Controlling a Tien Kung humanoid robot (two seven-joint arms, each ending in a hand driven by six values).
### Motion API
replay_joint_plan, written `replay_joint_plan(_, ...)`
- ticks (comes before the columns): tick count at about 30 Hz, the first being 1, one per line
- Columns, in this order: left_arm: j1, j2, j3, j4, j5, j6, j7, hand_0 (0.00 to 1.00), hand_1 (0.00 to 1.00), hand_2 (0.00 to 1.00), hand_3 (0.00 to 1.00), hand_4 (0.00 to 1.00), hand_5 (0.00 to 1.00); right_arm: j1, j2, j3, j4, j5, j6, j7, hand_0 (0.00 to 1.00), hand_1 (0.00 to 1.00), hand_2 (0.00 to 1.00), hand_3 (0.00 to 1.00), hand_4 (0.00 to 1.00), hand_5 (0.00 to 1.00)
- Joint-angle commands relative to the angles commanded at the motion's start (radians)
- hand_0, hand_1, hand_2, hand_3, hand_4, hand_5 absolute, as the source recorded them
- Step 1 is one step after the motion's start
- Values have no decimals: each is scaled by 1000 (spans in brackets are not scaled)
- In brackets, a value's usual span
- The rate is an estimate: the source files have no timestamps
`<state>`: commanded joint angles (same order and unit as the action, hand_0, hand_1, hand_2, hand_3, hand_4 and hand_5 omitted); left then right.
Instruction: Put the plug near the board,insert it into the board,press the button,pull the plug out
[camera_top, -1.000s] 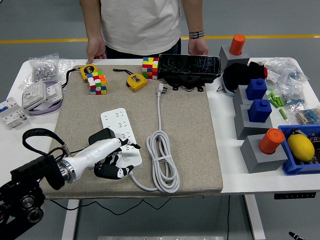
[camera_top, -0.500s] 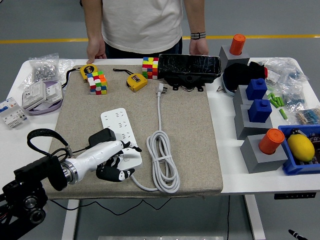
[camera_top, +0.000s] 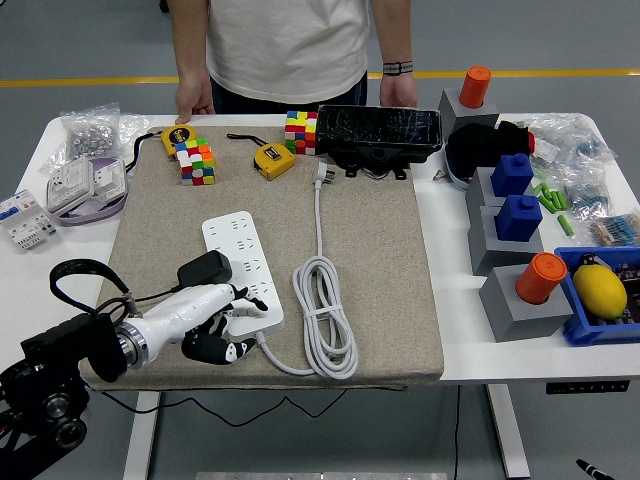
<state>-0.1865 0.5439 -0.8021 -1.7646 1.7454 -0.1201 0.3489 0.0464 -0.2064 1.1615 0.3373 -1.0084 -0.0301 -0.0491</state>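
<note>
One hand works here: the robot's left hand (camera_top: 205, 318) lies over the near end of the white power strip (camera_top: 243, 270), fingers curled with tips against its face, apparently to reach the button; whether they grip anything I cannot tell. Just left of the strip's middle, overlapping its edge, sits the black plug adapter (camera_top: 203, 269), seemingly seated in a socket.
</note>
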Motion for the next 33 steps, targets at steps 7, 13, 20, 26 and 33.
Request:
replay_joint_plan(7, -12, -13, 1, 24, 13, 8, 0, 76, 60, 112, 754, 644, 199, 4, -1, 4, 3, -1, -1, 1, 657, 664, 663, 583, 998, 560)
replay_joint_plan(13, -27, -23, -2, 42, 24, 19, 0, 76, 60, 112, 754, 642, 201, 5, 1, 4, 3, -1, 0, 0, 658, 664, 663, 582, 998, 560)
replay_joint_plan(20, -39, -33, -15, 43, 24, 31, -9, 75, 60, 112, 746, 640, 204, 5, 3, 6, 2, -3, 0, 0, 657, 664, 663, 583, 998, 559)
replay_joint_plan(26, -56, -57, -26, 72, 41, 49, -5, 74, 60, 112, 744, 639, 200, 5, 5, 0, 1, -1, 0, 1, 657, 664, 663, 583, 998, 560)
replay_joint_plan(33, -73, -76, -29, 105, 48, 51, 4, 74, 61, 112, 744, 641, 207, 2, 7, -13, 2, 2, 0, 1, 657, 664, 663, 583, 998, 560)
